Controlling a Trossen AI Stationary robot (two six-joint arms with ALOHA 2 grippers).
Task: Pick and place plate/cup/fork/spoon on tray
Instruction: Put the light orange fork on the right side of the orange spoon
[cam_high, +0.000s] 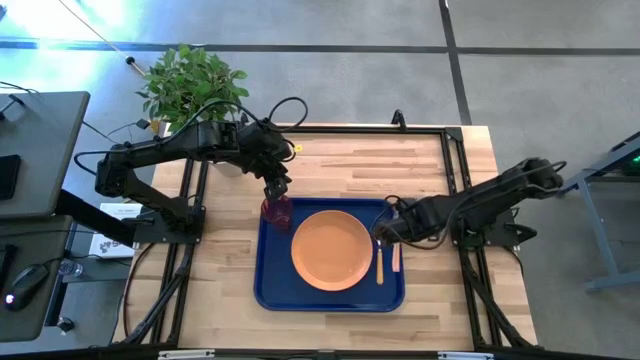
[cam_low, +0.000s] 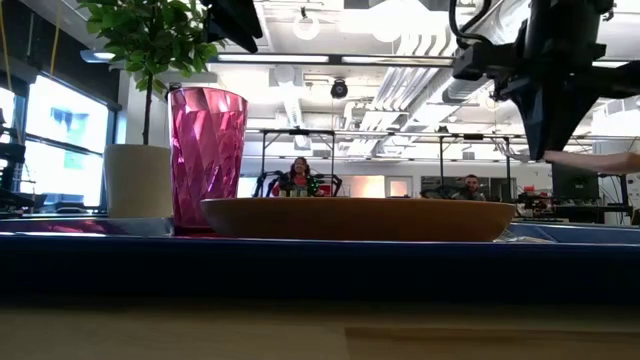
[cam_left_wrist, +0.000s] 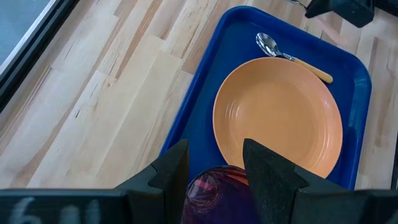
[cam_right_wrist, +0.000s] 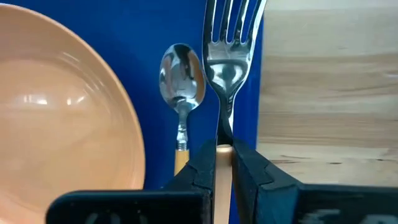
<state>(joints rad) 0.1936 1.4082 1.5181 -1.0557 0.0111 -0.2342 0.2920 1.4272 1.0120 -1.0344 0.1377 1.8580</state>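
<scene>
The orange plate (cam_high: 332, 250) lies in the middle of the dark blue tray (cam_high: 270, 292). The red ribbed cup (cam_high: 277, 212) stands upright in the tray's far left corner. My left gripper (cam_high: 277, 190) is open just above the cup, its fingers (cam_left_wrist: 171, 177) on either side of the rim, clear of it in the low view. The spoon (cam_high: 379, 262) lies on the tray right of the plate, bowl toward the far edge. My right gripper (cam_high: 384, 232) is shut on the fork (cam_right_wrist: 231, 37) over the tray's right side. My right gripper pinches the fork's orange handle (cam_right_wrist: 222, 151) between its two fingers, right where the handle meets the metal neck. The fingers point down and lie across the fork. The fork is about level, tines toward the far edge; its handle (cam_low: 600, 160) shows above the tray's rim.
A potted plant (cam_high: 190, 85) stands at the table's far left corner, its pale pot (cam_low: 138, 180) behind the cup. Bare wood (cam_high: 440, 170) lies around the tray. People (cam_low: 300, 175) sit in the room beyond the table.
</scene>
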